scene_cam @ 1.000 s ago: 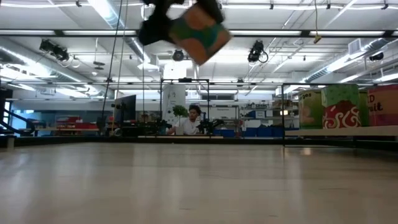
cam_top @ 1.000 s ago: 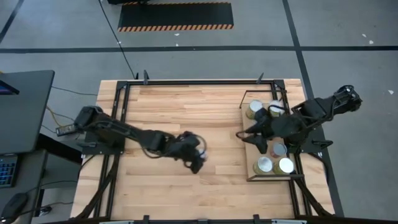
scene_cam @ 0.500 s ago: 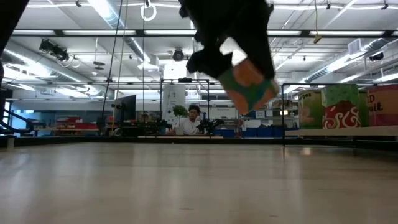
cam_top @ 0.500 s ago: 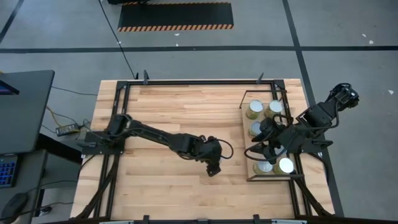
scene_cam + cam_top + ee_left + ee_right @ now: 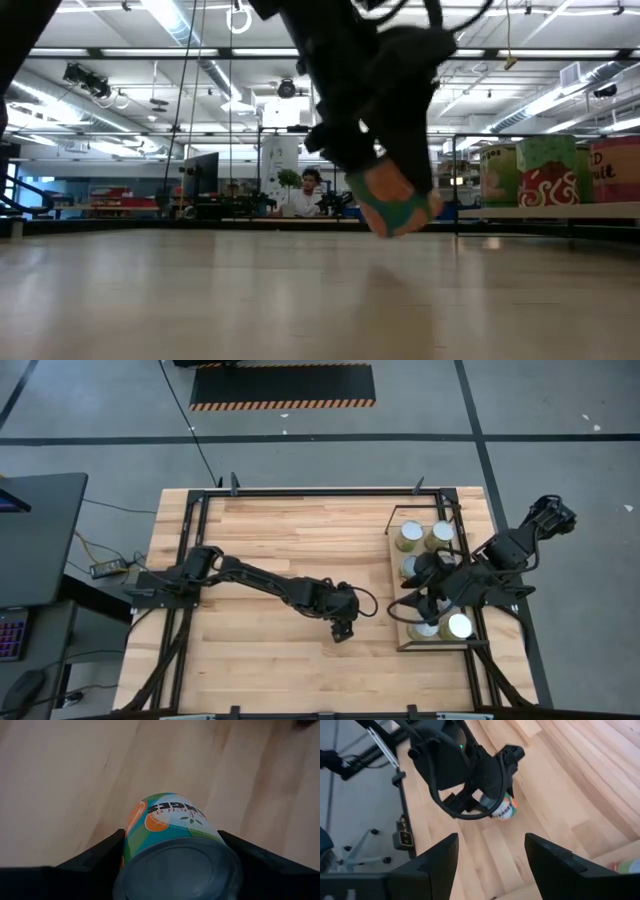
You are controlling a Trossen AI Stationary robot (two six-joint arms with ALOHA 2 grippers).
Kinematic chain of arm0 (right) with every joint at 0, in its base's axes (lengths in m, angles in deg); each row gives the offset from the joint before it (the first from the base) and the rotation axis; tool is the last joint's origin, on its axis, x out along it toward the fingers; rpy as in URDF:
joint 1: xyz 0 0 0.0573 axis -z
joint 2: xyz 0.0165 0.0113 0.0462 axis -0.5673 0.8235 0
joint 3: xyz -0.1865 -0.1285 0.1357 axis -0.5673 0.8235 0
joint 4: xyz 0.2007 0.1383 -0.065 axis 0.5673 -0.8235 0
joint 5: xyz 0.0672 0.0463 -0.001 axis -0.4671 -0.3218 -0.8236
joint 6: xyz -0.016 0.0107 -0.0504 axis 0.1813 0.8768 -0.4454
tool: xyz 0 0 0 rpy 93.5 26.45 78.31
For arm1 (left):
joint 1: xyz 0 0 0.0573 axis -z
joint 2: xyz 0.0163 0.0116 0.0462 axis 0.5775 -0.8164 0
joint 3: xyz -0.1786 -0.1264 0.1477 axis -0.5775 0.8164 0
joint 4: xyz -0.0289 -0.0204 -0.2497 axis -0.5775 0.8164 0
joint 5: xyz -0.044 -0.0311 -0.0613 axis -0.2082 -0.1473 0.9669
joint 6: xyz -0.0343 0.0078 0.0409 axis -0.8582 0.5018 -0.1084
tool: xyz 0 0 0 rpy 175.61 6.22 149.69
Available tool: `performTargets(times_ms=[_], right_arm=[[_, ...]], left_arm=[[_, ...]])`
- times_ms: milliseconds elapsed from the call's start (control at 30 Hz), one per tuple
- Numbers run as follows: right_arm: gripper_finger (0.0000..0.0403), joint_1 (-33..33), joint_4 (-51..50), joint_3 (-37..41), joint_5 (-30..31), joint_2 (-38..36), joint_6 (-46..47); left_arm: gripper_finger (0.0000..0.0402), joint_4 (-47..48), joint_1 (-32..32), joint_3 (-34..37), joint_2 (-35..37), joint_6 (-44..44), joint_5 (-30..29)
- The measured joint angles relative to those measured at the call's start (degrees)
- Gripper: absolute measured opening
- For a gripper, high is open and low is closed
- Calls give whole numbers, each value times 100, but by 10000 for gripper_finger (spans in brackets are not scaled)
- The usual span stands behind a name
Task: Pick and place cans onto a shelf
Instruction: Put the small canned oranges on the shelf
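My left gripper (image 5: 343, 628) is near the table's middle, shut on a can (image 5: 172, 822) with a green and orange label and a silver end. That can also shows low over the wood in the low view (image 5: 395, 208) and in the right wrist view (image 5: 503, 810). The shelf (image 5: 435, 649), a light-wood panel in a black frame, lies at the table's right. Several cans stand on it, among them two at its far end (image 5: 410, 535) and two at its near end (image 5: 458, 626). My right gripper (image 5: 492, 865) hovers open over the shelf (image 5: 413, 605), with nothing between its fingers. My left gripper pinches the can's curved side wall (image 5: 131, 837) between its two fingers (image 5: 95, 860), one on each side, close to the silver end. The fingers slant down from the table's left. The can is tilted, labelled end lowest, and hangs clear of the tabletop (image 5: 395, 208).
The butcher-block tabletop (image 5: 280, 530) shows bare wood between my left gripper and the shelf. A black frame rail (image 5: 310, 491) runs along the table's far edge. In the low view the shelf's cans (image 5: 520, 172) stand at the right, and a person sits far behind the table.
My left gripper has carried the can toward the table's right edge and down, close above the wood, rolling so the can tips less. Its hold is unchanged. My right gripper has swung a little toward the near edge above the shelf.
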Motion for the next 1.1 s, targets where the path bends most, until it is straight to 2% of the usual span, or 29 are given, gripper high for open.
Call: performTargets(times_ms=[133,267,367,500,667,733,833,967,1100], right_arm=[[235,0,22,7,-51,196,-4],[235,0,44,7,-70,373,-4],[235,0,55,7,-87,483,-11],[235,0,97,7,-145,519,23],[235,0,278,7,-218,498,50],[235,0,351,7,-224,504,106],[235,0,420,7,-236,507,136],[235,0,445,7,-238,507,183],[235,0,467,7,-240,507,197]], left_arm=[[288,96,-17,2,-51,205,73],[288,187,9,0,-62,1145,185],[288,364,65,0,-62,2576,456],[288,1093,207,-5,-54,4849,506],[289,1888,343,-11,-42,7875,273],[289,1921,391,-7,-42,8577,110],[289,1884,471,-4,-44,8862,61],[289,1763,570,-4,-46,8217,36],[291,1676,584,-4,-46,8044,164]])
